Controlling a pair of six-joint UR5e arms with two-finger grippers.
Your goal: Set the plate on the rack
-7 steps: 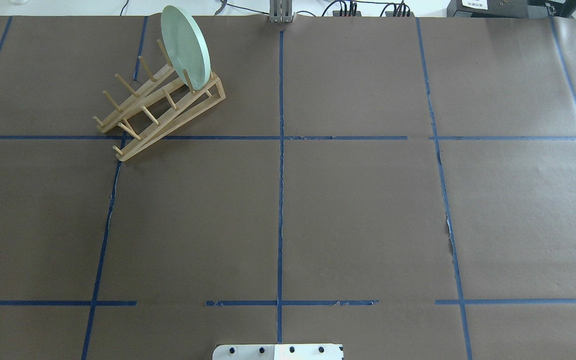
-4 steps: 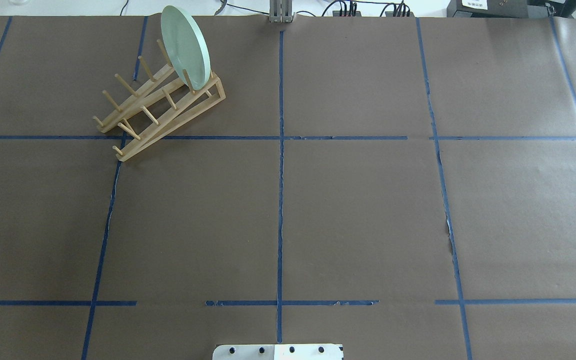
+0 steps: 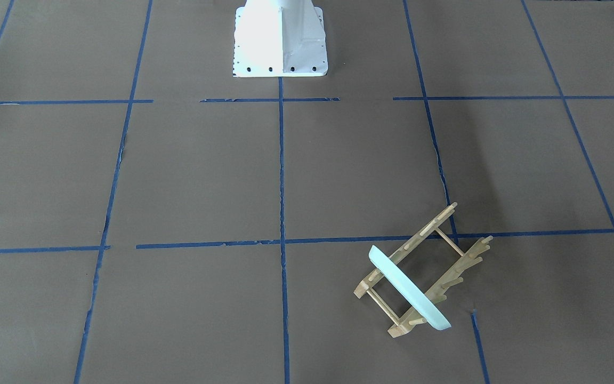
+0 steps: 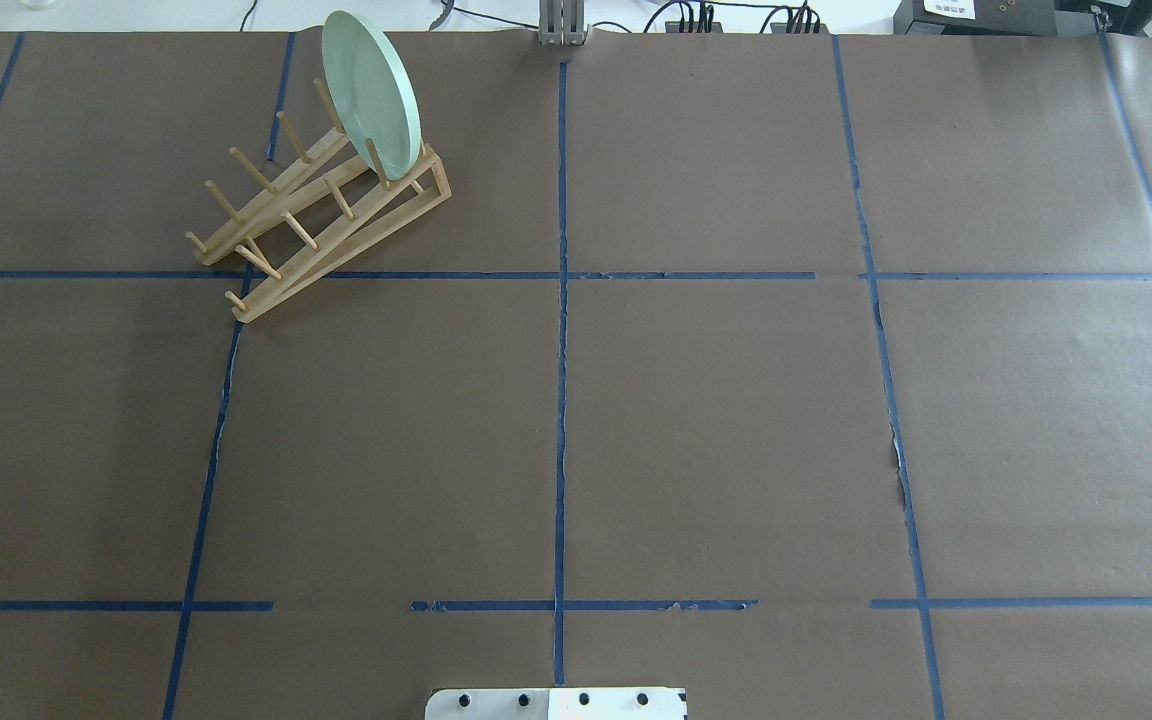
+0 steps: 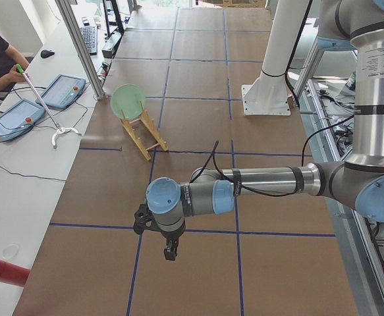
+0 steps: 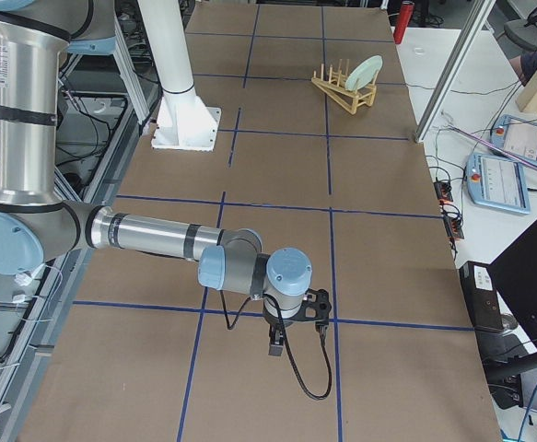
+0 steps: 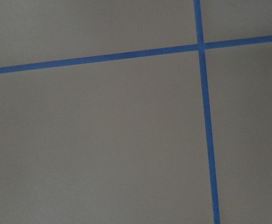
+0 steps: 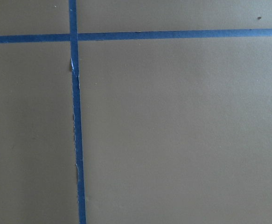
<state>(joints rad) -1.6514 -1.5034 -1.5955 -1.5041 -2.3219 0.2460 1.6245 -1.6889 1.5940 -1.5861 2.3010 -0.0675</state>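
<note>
The pale mint-green plate (image 4: 371, 95) stands on edge between the pegs at the far end of the light-wood rack (image 4: 316, 215), at the table's far left. Both also show in the front-facing view, plate (image 3: 408, 288) and rack (image 3: 424, 233), and in the left view, plate (image 5: 127, 101) and rack (image 5: 145, 135). My left gripper (image 5: 169, 253) shows only in the left view, my right gripper (image 6: 274, 348) only in the right view. Both hang well above bare paper, far from the rack. I cannot tell whether they are open or shut. The wrist views show only paper and tape.
Brown paper with blue tape lines covers the table. The white robot base (image 3: 279, 40) stands at the near edge. A metal post (image 4: 562, 25) is at the far edge. A seated operator, tablets (image 5: 14, 118) and a red cylinder (image 5: 4, 271) are on the side bench.
</note>
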